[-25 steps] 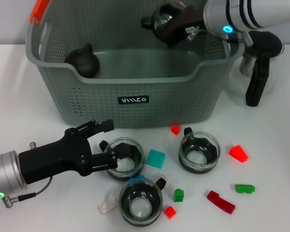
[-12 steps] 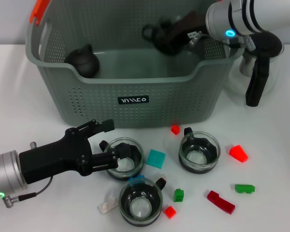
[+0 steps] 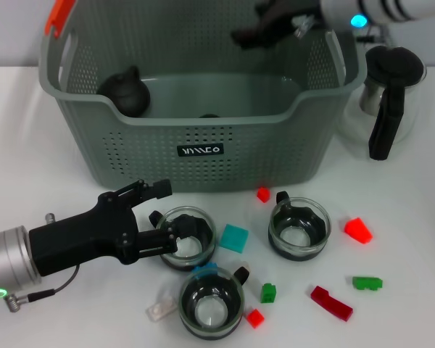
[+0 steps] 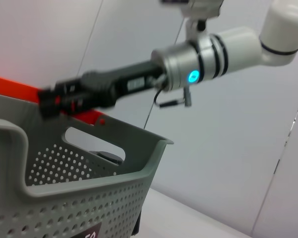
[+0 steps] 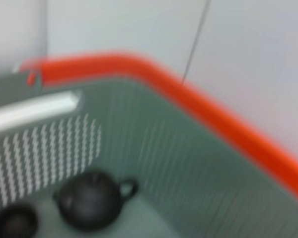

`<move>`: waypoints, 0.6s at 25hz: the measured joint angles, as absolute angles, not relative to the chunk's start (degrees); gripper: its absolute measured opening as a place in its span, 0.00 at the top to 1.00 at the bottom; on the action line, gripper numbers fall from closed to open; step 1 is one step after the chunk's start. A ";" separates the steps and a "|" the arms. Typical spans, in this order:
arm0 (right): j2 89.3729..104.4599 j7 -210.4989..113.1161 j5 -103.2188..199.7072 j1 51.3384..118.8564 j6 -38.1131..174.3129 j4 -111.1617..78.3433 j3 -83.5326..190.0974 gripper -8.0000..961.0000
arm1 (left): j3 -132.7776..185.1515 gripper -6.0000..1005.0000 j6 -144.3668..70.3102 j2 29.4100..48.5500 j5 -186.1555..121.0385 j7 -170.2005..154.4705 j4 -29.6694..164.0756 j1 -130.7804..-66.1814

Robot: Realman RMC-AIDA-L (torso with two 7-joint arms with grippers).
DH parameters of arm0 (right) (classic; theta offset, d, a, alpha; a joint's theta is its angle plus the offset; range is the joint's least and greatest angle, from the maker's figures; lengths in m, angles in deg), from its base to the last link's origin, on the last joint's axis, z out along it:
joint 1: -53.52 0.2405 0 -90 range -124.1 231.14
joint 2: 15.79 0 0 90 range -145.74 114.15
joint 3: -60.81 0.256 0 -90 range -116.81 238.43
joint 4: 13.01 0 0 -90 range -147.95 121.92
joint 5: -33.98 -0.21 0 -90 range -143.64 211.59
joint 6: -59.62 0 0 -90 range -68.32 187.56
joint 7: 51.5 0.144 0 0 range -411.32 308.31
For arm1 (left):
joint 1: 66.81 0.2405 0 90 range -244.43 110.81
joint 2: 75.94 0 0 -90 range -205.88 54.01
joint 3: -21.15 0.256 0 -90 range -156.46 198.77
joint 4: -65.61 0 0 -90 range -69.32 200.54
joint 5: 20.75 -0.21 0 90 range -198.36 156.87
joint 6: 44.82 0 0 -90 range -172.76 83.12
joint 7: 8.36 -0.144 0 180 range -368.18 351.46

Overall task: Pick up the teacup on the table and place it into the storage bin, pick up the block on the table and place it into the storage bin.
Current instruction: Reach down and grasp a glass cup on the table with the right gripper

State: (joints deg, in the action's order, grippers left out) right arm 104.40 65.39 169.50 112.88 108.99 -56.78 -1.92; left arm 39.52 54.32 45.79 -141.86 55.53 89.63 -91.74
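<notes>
The right pincer (image 3: pixel 264 29) has let go of the teacup it carried a second ago and has lifted toward the far right rim of the storage bin (image 3: pixel 203 156); its fingers now hold nothing, though how wide they stand cannot be told. A small dark cup (image 3: pixel 209 115) now sits on the bin floor, its top just showing over the near wall, and the right wrist view shows it (image 5: pixel 12 220) beside a dark teapot (image 5: pixel 92 206). I judge one teacup delivered, with more left to do. On the white surface (image 3: pixel 413 239) three glass teacups remain; the left pincer (image 3: pixel 163 217) hovers well above the left one (image 3: pixel 186 238), its fingers spread and not yet closed. Coloured blocks lie scattered, among them a teal block (image 3: pixel 233 237) just right of that teacup. The bin's near wall carries a small black label (image 3: pixel 200 150) with white stylised letters that I cannot read. A glass kettle (image 3: pixel 388 101) stands right of the bin.
</notes>
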 joint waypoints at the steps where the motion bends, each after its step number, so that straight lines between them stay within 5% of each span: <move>1: 104.35 65.66 168.22 112.03 109.65 -59.08 -1.79 0.41 | 39.53 0.14 54.30 45.79 -141.87 55.53 89.64 -91.72; 7: 103.59 66.13 154.88 105.23 118.95 -72.96 0.97 0.30 | 39.53 0.14 54.32 45.79 -141.86 55.44 89.68 -91.60; 15: 102.10 59.81 140.72 96.77 142.11 -77.67 3.19 0.31 | 39.52 0.14 54.37 45.70 -142.15 55.44 89.80 -91.70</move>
State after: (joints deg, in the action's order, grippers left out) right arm 102.10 59.81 140.72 96.77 142.11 -77.67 3.19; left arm 39.52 54.37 45.70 -142.15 55.44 89.80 -91.70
